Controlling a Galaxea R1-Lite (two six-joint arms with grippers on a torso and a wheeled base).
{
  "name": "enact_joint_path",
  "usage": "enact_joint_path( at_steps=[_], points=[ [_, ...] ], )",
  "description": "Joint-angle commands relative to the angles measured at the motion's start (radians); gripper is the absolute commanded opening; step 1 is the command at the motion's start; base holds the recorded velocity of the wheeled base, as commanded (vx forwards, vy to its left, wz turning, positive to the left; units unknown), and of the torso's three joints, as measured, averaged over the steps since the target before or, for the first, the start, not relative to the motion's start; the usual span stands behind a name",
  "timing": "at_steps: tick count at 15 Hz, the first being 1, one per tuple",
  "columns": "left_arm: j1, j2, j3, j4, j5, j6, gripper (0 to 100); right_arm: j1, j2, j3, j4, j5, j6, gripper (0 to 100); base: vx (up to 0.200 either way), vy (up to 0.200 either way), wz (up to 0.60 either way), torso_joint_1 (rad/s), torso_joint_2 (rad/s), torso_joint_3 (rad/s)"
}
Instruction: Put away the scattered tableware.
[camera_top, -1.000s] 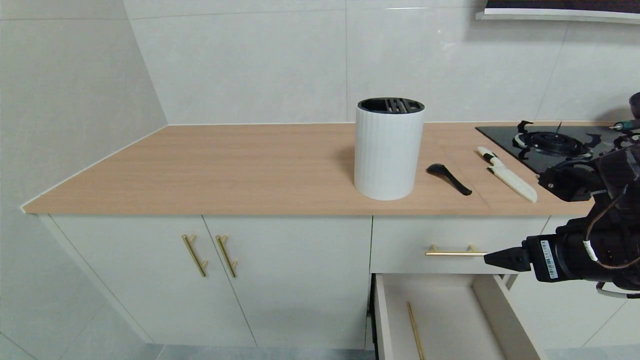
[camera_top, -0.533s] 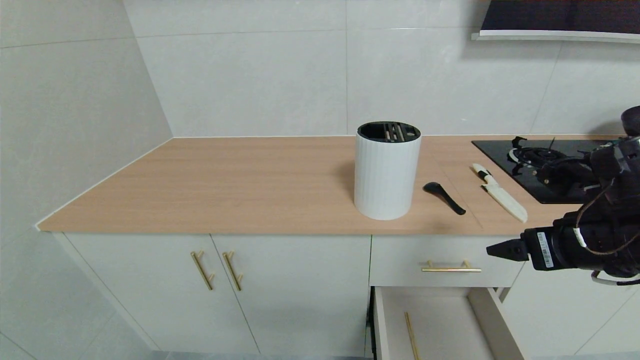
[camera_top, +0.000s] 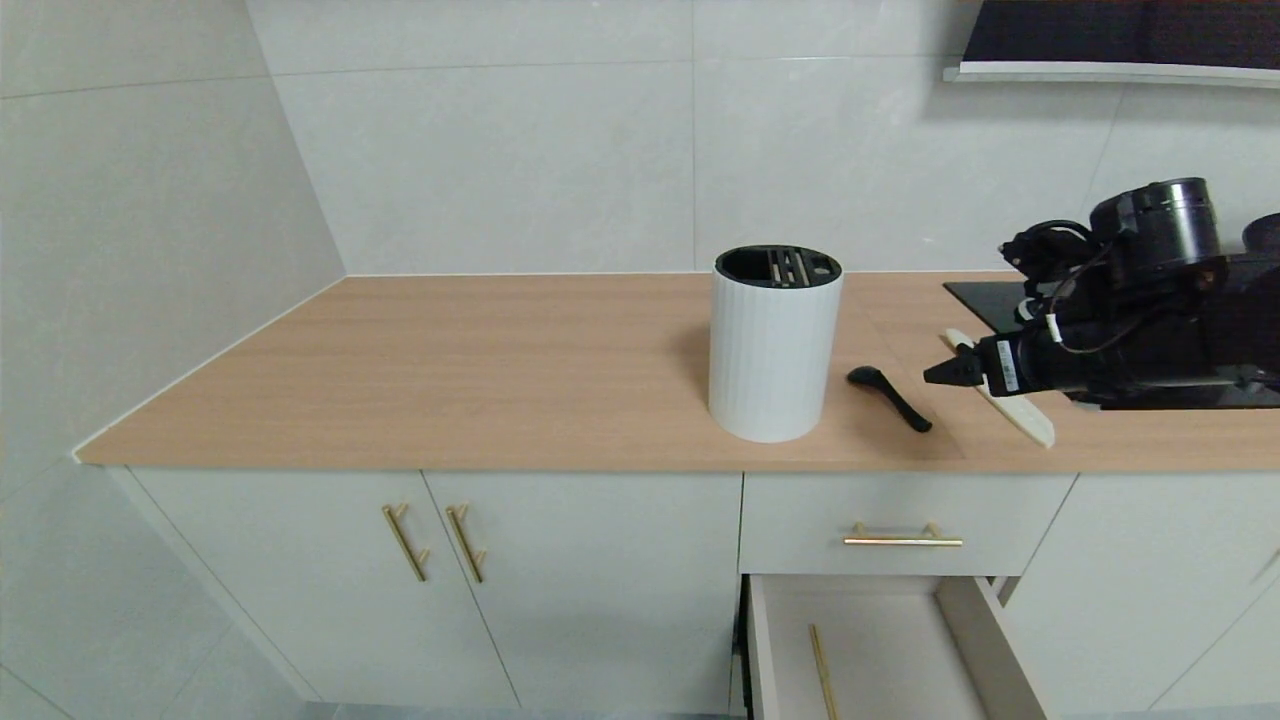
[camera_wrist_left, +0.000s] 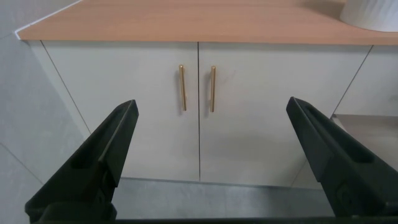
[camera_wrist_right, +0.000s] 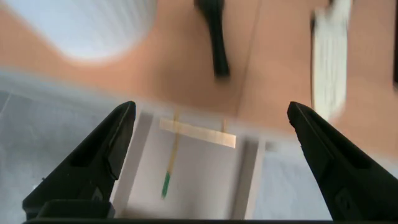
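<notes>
While drawer (camera_top: 900, 650) gapes, wood counter (camera_top: 500, 370) bears holder (camera_top: 775, 350), spoon (camera_top: 888, 395), seemingly knife (camera_top: 1025, 418).

— What's the right arm (camera_top: 1130, 345) like?
— Matte black and boxy, with a round joint cap (camera_top: 1160, 215). Black cables (camera_top: 1050, 262) loop beside it, one wearing a white band. A white label (camera_top: 1004, 373) with dark print sits behind the pointed right gripper (camera_top: 940, 373).
— And the left gripper (camera_wrist_left: 211, 106)?
— Two black, wedge-shaped fingers (camera_wrist_left: 106, 155).
</notes>
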Motion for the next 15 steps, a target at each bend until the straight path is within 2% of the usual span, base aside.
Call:
enact_joint_path(
  at_steps=[1, 3, 7, 12, 15],
  points=[
    [0.000, 0.000, 0.000, 0.000, 0.000, -0.001, 100, -0.008, 0.172, -0.127, -0.002, 0.038, -0.018, 100, 0.000, 0.000, 0.00, 0.000, 0.00, 0.000],
    [0.000, 0.000, 0.000, 0.000, 0.000, -0.001, 100, -0.013, 0.261, -0.201, -0.004, 0.061, -0.020, 100, 0.000, 0.000, 0.00, 0.000, 0.00, 0.000],
    [0.000, 0.000, 0.000, 0.000, 0.000, -0.001, 100, -0.031, 0.363, -0.265, -0.019, 0.067, -0.041, 100, 0.000, 0.000, 0.00, 0.000, 0.00, 0.000],
    [0.000, 0.000, 0.000, 0.000, 0.000, -0.001, 100, -0.044, 0.480, -0.302, -0.117, 0.069, -0.041, 100, 0.000, 0.000, 0.00, 0.000, 0.00, 0.000],
    [0.000, 0.000, 0.000, 0.000, 0.000, -0.001, 100, -0.051, 0.498, -0.316, -0.122, 0.069, -0.040, 100, 0.000, 0.000, 0.00, 0.000, 0.00, 0.000]
  ],
)
